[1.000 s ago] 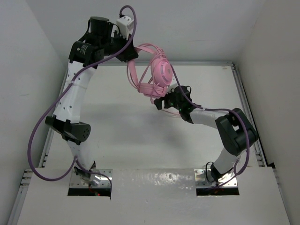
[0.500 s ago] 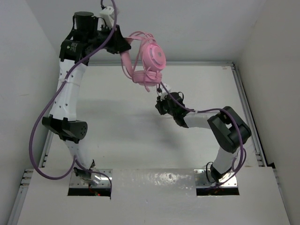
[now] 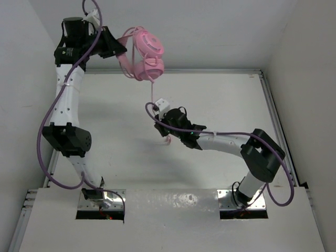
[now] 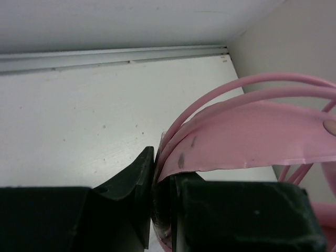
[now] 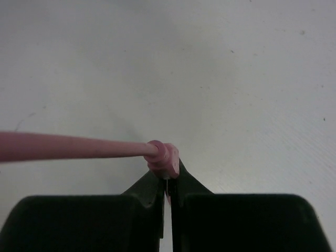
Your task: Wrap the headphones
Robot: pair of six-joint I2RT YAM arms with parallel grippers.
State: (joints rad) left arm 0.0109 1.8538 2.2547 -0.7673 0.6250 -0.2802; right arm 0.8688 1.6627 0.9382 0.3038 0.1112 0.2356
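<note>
1. Black fingers of the left gripper [image 3: 115,48], raised at the far left, are clenched on the thin pink headband; the left wrist view shows the band pinched tight between the jaws.
2. Just right of that grip, the headphones [image 3: 145,52] hang in the air in front of the far wall, well clear of the table [image 3: 226,105], with both earcups to the right of the band, one above the other. I cannot tell whether any cable is already wound round them.
3. From the lower earcup the thin pink cable [image 3: 151,90] drops nearly straight towards the near side.
4. At its lower end the right gripper [image 3: 164,129], low over the middle of the table, is clamped on the cable. The right wrist view shows the jaws closed just behind a small pink lump on it.
5. The step in hand looks like winding. With one end anchored high and the other pinched low, the next move probably calls for carrying the cable round the headband or earcups without letting it go slack or slip.
6. The left arm's purple cable [image 3: 42,136] loops wide at the left. Another purple cable [image 3: 176,126] curls at the right wrist, close to the pink one, and could snag it. A metal rail [image 3: 220,70] runs along the table's far edge.
</note>
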